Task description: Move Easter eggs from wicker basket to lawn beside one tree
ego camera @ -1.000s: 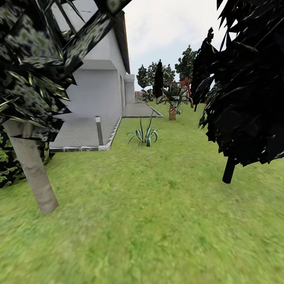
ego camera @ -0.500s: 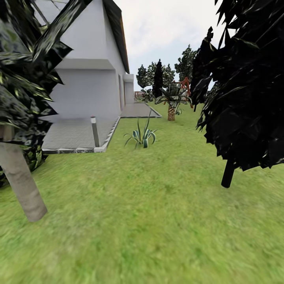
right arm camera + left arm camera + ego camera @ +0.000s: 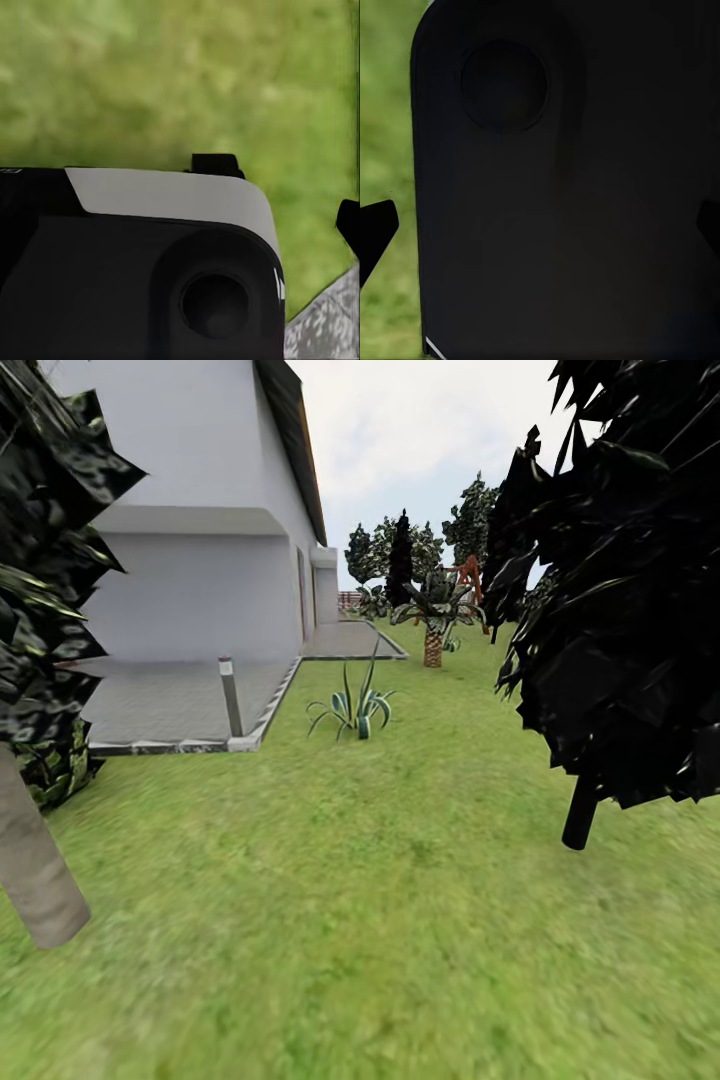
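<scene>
Lawn and tree ahead; wrist views leave both grippers' states unreadable.

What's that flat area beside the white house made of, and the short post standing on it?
The patio looks like grey paving, faintly gridded like small blocks, with a paler stone-like kerb. The short post looks like dull grey metal, though a painted finish is possible. The house wall looks like smooth white render.

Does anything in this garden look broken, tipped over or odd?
Nothing stands out. The lawn is unmarked, the spiky plant and short post stand upright by the paved patio, and the house looks whole.
</scene>
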### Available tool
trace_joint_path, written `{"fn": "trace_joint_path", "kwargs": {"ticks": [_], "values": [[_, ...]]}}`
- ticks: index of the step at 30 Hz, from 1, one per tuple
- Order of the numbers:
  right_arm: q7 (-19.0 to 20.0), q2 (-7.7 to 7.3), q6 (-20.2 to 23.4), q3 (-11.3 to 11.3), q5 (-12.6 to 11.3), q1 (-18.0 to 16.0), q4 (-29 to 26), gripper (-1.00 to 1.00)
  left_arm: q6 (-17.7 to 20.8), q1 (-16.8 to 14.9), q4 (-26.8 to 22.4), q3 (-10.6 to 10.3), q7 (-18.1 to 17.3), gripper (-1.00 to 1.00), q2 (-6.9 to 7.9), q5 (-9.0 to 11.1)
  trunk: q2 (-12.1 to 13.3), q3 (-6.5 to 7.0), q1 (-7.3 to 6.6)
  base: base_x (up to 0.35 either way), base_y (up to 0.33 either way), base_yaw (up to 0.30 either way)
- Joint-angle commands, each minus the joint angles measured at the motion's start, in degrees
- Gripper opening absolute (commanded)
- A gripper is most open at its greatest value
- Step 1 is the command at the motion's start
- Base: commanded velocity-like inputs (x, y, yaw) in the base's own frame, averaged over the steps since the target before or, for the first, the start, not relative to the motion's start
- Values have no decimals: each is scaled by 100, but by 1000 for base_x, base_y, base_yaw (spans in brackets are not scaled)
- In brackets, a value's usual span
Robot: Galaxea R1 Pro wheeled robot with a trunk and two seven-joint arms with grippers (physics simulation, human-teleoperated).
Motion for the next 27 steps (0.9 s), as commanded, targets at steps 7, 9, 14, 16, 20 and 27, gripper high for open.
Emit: {"fn": "trace_joint_path", "kwargs": {"ticks": [7, 9, 14, 16, 20, 27], "values": [[3, 4, -19, -1, 0, -3, 5, 100, 5, 2, -8, 10, -26, 100, 1, 43, -2, -5, 3, 311, -102, 0], [3, 3, -19, -1, 0, -3, 5, 100, 5, 2, -8, 5, -26, 100, 1, 44, -2, -5, 3, 314, -90, 0], [3, 4, -19, -1, 0, -3, 5, 100, 6, 2, -8, 4, -14, 100, 1, 48, -2, -5, 3, 315, -85, 0], [3, 4, -19, -1, 0, -3, 5, 100, 7, 2, -8, 7, -11, 100, 1, 49, -2, -5, 3, 315, -83, 0], [3, 4, -19, -1, 0, -3, 5, 100, 7, 2, -8, 6, -4, 100, 1, 46, -2, -5, 3, 315, -82, 0], [3, 1, -19, -1, 0, -5, 5, 100, 8, 2, -8, 4, 16, 100, 1, 42, -2, -5, 3, 315, -77, 0]]}}
